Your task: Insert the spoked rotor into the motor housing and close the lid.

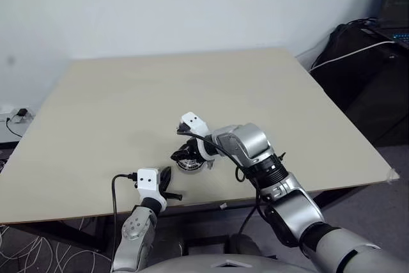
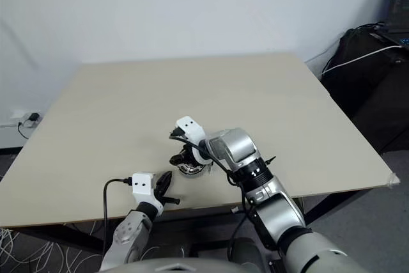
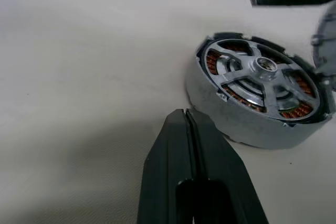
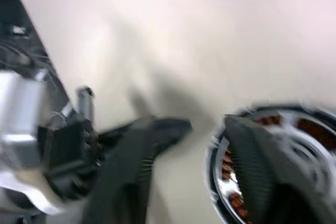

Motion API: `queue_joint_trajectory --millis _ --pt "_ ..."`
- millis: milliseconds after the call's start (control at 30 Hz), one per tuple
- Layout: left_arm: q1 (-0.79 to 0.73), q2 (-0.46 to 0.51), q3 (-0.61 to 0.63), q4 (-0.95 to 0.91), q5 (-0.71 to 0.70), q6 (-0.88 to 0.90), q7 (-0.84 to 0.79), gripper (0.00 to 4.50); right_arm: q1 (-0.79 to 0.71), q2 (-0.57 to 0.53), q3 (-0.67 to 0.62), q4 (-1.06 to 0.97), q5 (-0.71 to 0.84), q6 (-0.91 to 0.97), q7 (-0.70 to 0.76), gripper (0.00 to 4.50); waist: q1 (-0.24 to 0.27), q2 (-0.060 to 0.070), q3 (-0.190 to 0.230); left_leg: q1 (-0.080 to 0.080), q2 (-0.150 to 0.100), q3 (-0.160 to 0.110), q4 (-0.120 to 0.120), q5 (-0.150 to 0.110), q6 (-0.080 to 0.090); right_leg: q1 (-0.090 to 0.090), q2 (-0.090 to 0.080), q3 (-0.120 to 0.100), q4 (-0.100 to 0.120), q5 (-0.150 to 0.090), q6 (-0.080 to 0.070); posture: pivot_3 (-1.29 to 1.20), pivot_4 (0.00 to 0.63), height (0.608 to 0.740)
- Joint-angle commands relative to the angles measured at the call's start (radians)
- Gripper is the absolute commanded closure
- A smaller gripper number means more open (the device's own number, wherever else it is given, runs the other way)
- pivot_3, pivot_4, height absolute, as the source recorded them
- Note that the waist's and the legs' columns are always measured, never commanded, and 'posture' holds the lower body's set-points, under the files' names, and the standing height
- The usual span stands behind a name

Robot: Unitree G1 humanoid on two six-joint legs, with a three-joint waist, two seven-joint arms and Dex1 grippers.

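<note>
Left wrist view, right of centre: spoked rotor (image 3: pixel 261 77) already seated in motor housing (image 3: pixel 241 121); lid unplaced; left gripper (image 3: pixel 191 129) closed, empty; right gripper (image 4: pixel 205 129) parted, empty.

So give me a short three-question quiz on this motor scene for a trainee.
1. True or false: the left gripper has its fingers pressed together.
2. What shows between the spokes of the rotor? A) copper windings B) blue plastic C) paper
3. Which gripper hangs over the rotor on the table?

Key: 1 true. 2 A. 3 the right gripper.
</note>
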Motion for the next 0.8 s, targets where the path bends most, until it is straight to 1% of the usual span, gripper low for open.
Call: queue_joint_trajectory --millis 33,100,167,233,267,367,433,500,600,633,733,800 --pt "-0.007 0.005 -0.004 -0.031 0.001 -0.01 -0.007 4.45 -0.011 0.005 -0.044 -0.142 0.061 0.004 -0.004 2.22 -0.001 0.0 0.0 0.0 0.0 0.0 0.0 0.0 0.0 0.0 0.0 0.0 0.0 0.0 0.0 0.0 0.0 0.74" --pt "-0.006 0.007 -0.004 -0.033 0.0 -0.008 -0.008 4.45 -0.003 0.02 -0.083 -0.224 0.084 -0.057 -0.023 2.22 -0.002 0.0 0.0 0.0 0.0 0.0 0.0 0.0 0.0 0.0 0.0 0.0 0.0 0.0 0.0 0.0 0.0 0.74" --pt "-0.005 0.01 -0.005 -0.033 0.0 -0.006 -0.01 4.45 0.011 0.017 -0.095 -0.295 0.069 -0.149 -0.057 2.61 -0.003 0.0 0.0 0.0 0.001 0.0 0.0 0.0 0.0 0.0 0.001 0.0 0.0 0.0 0.0 0.0 0.0 0.74" --pt "-0.004 0.012 -0.006 -0.035 0.001 -0.005 -0.012 4.45 0.045 -0.062 -0.034 -0.367 -0.024 -0.321 -0.082 3.12 -0.002 0.0 0.0 0.0 0.001 0.0 0.0 0.0 0.0 0.0 0.001 0.0 0.0 0.0 0.0 0.0 0.0 0.74" --pt "-0.003 0.013 -0.006 -0.036 0.001 -0.005 -0.012 4.45 0.065 -0.098 -0.013 -0.388 -0.074 -0.391 -0.111 3.47 -0.001 -0.001 -0.001 0.0 0.0 0.0 0.0 0.0 0.0 0.001 0.0 -0.001 -0.001 0.0 0.0 0.0 0.0 0.74" --pt "0.0 0.016 -0.006 -0.038 0.002 -0.004 -0.013 4.45 0.131 -0.211 0.019 -0.409 -0.208 -0.55 -0.195 4.42 0.003 -0.002 -0.001 0.001 -0.001 0.0 0.0 0.0 0.0 0.002 -0.001 -0.001 -0.001 -0.001 0.002 0.0 0.0 0.74" --pt "0.003 0.017 -0.006 -0.04 0.002 -0.004 -0.013 4.45 0.182 -0.287 0.009 -0.411 -0.291 -0.609 -0.255 4.47 0.009 -0.002 -0.001 0.001 -0.001 0.0 0.001 0.0 0.0 0.003 -0.001 -0.001 -0.001 -0.001 0.002 0.0 0.0 0.74" --pt "0.005 0.017 -0.006 -0.042 0.002 -0.003 -0.013 4.45 0.237 -0.352 -0.021 -0.409 -0.348 -0.624 -0.304 4.47 0.013 -0.002 -0.001 0.001 0.0 0.001 0.001 0.0 0.0 0.003 -0.001 0.0 -0.001 -0.001 0.002 0.0 0.0 0.74" --pt "0.004 0.021 -0.009 -0.043 0.001 0.003 -0.019 4.45 0.334 -0.452 -0.045 -0.419 -0.414 -0.627 -0.324 4.47 0.017 -0.002 -0.001 0.001 0.001 0.001 0.001 0.001 0.001 0.003 0.0 0.0 -0.001 -0.002 0.004 0.0 0.0 0.74" --pt "0.003 0.022 -0.01 -0.044 0.001 0.005 -0.021 4.45 0.364 -0.485 -0.044 -0.428 -0.432 -0.63 -0.319 4.47 0.02 -0.002 -0.001 0.002 0.001 0.001 0.001 0.001 0.002 0.003 0.0 0.0 -0.001 -0.003 0.005 0.0 0.0 0.74" --pt "0.001 0.026 -0.011 -0.044 0.001 0.01 -0.026 4.45 0.459 -0.554 -0.042 -0.489 -0.419 -0.573 -0.25 4.47 0.025 -0.002 -0.001 0.002 0.001 0.001 0.001 0.001 0.003 0.004 0.0 0.0 -0.002 -0.003 0.006 0.0 0.0 0.74" --pt "0.0 0.028 -0.01 -0.045 0.0 0.013 -0.028 4.45 0.536 -0.58 -0.046 -0.557 -0.356 -0.505 -0.17 4.47 0.026 -0.003 -0.001 0.001 0.001 0.002 0.001 0.001 0.003 0.005 0.0 0.0 -0.002 -0.004 0.006 0.0 0.0 0.74"
